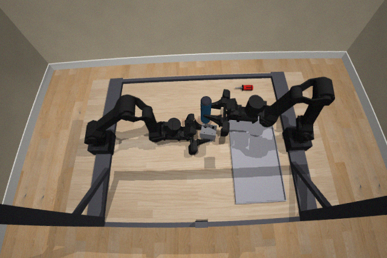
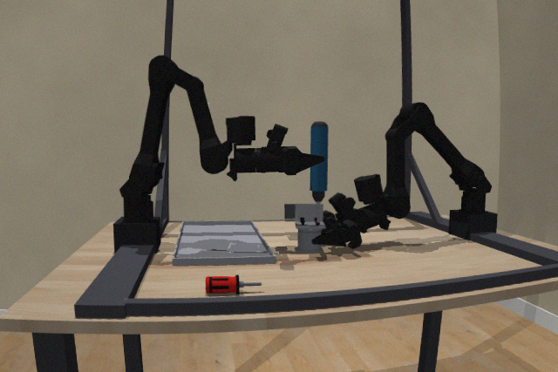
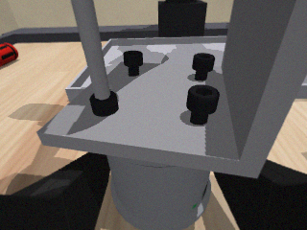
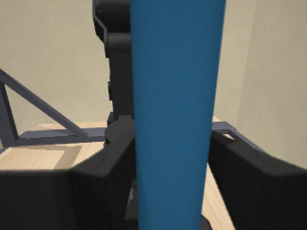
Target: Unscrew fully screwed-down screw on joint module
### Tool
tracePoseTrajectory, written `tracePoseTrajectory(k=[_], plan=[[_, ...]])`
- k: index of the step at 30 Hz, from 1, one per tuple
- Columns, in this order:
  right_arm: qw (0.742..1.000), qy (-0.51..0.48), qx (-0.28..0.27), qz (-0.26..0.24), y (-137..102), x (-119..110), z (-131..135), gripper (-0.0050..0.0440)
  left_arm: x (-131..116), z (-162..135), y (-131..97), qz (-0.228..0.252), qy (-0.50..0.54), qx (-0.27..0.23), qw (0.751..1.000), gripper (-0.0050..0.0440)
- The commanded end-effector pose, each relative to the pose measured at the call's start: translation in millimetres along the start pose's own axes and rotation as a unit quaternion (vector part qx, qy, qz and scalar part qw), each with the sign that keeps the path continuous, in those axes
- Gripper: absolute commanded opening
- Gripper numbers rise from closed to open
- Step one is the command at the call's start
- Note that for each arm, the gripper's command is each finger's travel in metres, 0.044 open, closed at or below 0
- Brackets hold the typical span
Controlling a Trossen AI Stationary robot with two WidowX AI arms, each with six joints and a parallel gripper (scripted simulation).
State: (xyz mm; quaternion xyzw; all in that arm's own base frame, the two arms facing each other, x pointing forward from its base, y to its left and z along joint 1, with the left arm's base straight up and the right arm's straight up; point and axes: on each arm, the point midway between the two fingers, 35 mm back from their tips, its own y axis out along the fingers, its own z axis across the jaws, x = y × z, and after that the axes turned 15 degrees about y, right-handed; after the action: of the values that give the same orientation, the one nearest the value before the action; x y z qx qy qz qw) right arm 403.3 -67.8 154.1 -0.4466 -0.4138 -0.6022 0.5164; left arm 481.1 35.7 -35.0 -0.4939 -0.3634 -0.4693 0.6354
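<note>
The joint module stands upright with the grey bracket on top. My left gripper is shut on the module below the bracket. My right gripper is shut on the blue electric screwdriver, held upright. Its bit meets the head of the low near-left screw, seemingly in the socket. The other screws stand raised, shanks showing. The slider is not visible.
A red hand screwdriver lies on the table at the frame's edge side. A shallow grey tray lies beside the module, partly under the right arm. The bracket's upright wall rises beside the raised screws.
</note>
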Motion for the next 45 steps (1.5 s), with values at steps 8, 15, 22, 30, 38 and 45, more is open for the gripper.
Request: tracePoseTrajectory(k=[8, 15, 22, 30, 38, 45], plan=[[1.0, 0.0, 0.004, -0.02, -0.2, -1.2, -0.5, 0.0163, 16.1, 4.5, 1.9, -0.02, 0.0, 0.005, 1.0, 0.024], [1.0, 0.0, 0.004, -0.019, -0.6, -6.4, -2.3, 0.0163, 16.1, 4.5, 1.9, -0.02, 0.0, 0.005, 1.0, 0.024], [1.0, 0.0, 0.004, -0.019, -0.9, -8.3, -3.4, 0.0163, 16.1, 4.5, 1.9, -0.02, 0.0, 0.005, 1.0, 0.024], [1.0, 0.0, 0.004, -0.019, -1.1, -12.0, -5.1, 0.0163, 16.1, 4.5, 1.9, -0.02, 0.0, 0.005, 1.0, 0.024], [1.0, 0.0, 0.004, -0.019, -1.3, -17.1, -6.5, 0.0163, 16.1, 4.5, 1.9, -0.02, 0.0, 0.005, 1.0, 0.024], [1.0, 0.0, 0.004, -0.023, -1.4, -13.8, -5.7, 0.0163, 16.1, 4.5, 1.9, -0.02, 0.0, 0.005, 1.0, 0.024]])
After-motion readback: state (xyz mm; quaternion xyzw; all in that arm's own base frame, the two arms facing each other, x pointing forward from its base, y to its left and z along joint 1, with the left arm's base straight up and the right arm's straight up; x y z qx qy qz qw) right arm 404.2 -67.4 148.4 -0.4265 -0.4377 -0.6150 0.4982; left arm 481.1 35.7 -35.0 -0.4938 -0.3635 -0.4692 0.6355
